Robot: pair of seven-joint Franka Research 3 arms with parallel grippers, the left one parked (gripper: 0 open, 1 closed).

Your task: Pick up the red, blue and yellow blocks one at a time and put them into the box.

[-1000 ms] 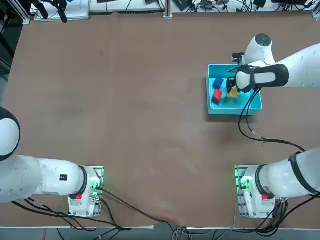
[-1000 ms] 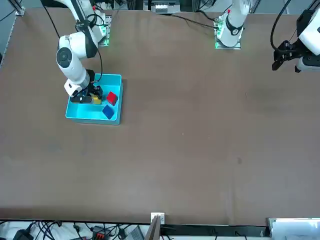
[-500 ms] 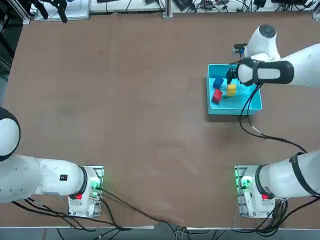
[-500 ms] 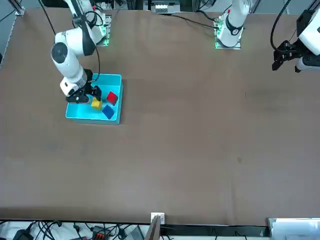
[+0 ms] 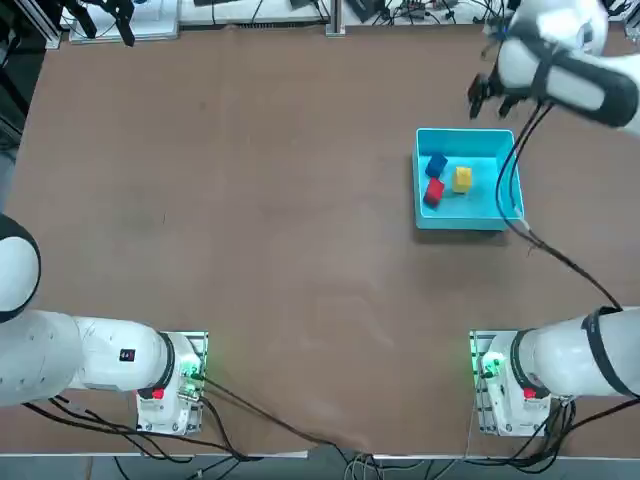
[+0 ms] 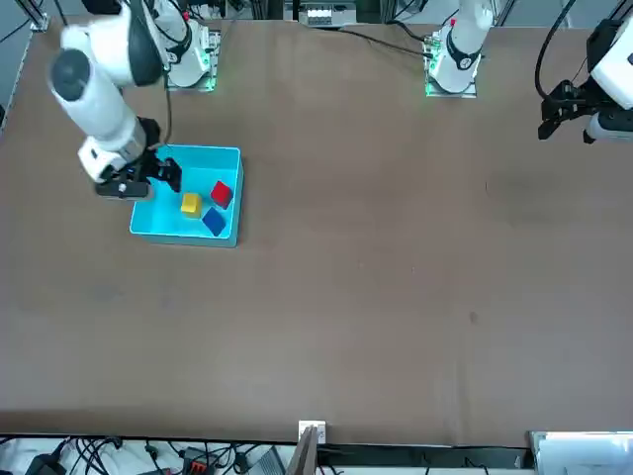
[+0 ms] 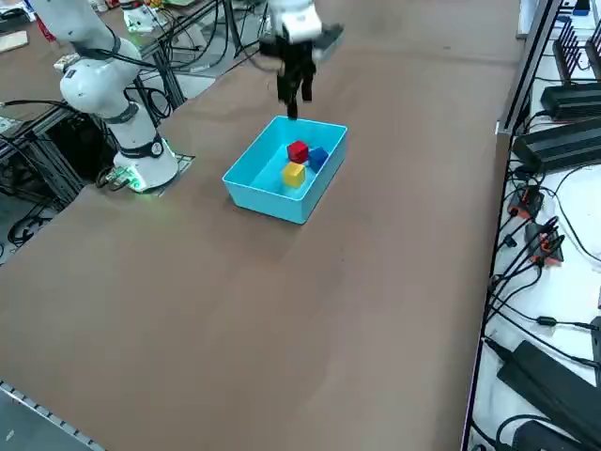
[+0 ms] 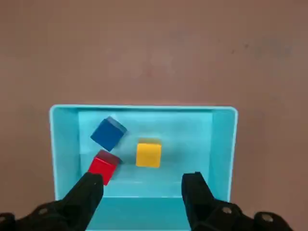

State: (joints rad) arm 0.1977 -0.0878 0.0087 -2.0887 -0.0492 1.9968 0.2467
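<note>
All three blocks lie inside the light cyan box: the blue block, the red block and the yellow block. The wrist view shows the blue block, red block and yellow block down on the box floor, red touching blue. My right gripper hangs high above the box, open, with nothing between its fingers. From the front, the gripper shows beside the box.
The box stands alone on the brown table, on the robot's right side towards the far edge. Cables and equipment lie beyond the far table edge. The arm's cable hangs past the box's right wall.
The gripper was low in the box at the yellow block. It has let the block go and risen well above the box; the yellow block rests inside.
</note>
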